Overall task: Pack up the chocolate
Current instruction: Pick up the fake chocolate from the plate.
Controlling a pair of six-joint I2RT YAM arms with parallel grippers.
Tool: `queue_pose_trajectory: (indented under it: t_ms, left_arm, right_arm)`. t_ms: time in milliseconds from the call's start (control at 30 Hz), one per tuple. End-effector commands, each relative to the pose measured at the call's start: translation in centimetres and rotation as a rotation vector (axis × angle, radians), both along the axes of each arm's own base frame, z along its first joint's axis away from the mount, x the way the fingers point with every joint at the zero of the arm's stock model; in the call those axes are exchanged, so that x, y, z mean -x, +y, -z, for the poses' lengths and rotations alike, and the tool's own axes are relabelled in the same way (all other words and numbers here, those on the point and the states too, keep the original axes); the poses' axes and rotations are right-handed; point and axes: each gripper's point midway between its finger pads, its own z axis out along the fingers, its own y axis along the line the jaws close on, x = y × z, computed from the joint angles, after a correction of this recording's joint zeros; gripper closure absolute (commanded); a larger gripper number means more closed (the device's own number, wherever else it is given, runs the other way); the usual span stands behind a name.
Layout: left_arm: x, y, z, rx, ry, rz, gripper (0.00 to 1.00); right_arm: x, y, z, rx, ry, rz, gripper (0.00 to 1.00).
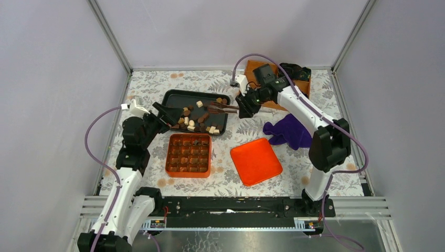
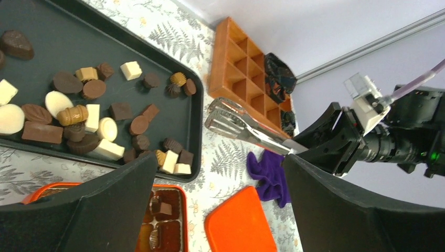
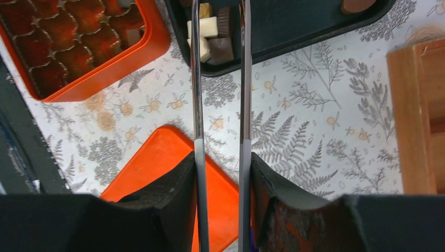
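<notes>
Many small chocolates (image 1: pixel 199 119), dark, light brown and cream-white, lie on a black tray (image 1: pixel 176 97); they also show in the left wrist view (image 2: pixel 99 118). An orange box (image 1: pixel 189 155) with moulded cells holds a few chocolates (image 2: pixel 161 207). My right gripper (image 1: pixel 246 106) is shut on metal tongs (image 1: pixel 223 108) whose tips reach over the tray's right end; the tong arms (image 3: pixel 197 89) stand slightly apart. My left gripper (image 1: pixel 167 113) is open and empty at the tray's left edge.
An orange lid (image 1: pixel 256 160) lies right of the box. A purple cloth (image 1: pixel 287 131) lies beside it. A wooden compartment tray (image 1: pixel 294 84) with black bundles stands at the back right. Walls close in the patterned table.
</notes>
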Motion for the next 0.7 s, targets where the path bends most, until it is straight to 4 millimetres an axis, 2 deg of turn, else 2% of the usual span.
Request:
queue_pose_trajectory:
  t_ms: [0, 167, 333, 500, 667]
  left_arm:
    - [-1.0, 0.5, -0.1, -0.104, -0.006, 0.008, 0.02]
    - [-2.5, 1.3, 2.5, -0.183, 0.122, -0.011, 0.06]
    - [-4.1, 2.0, 4.2, -0.223, 0.237, -0.035, 0.10]
    - [-4.4, 2.2, 4.3, -0.235, 0.310, -0.040, 0.12]
    - [-3.8, 2.2, 3.8, -0.195, 0.327, -0.062, 0.12]
  right_arm:
    - [-2.4, 0.4, 0.1, 0.029, -0.075, -0.057, 0.57]
    - [-4.4, 0.3, 1.7, 0.095, -0.145, -0.141, 0.57]
    - [-5.5, 0.1, 3.0, 0.150, -0.234, -0.277, 0.57]
    - [-7.6, 0.3, 3.9, 0.190, -0.317, -0.347, 0.56]
    - [-9.4, 0.3, 4.4, 0.194, -0.339, -0.367, 0.55]
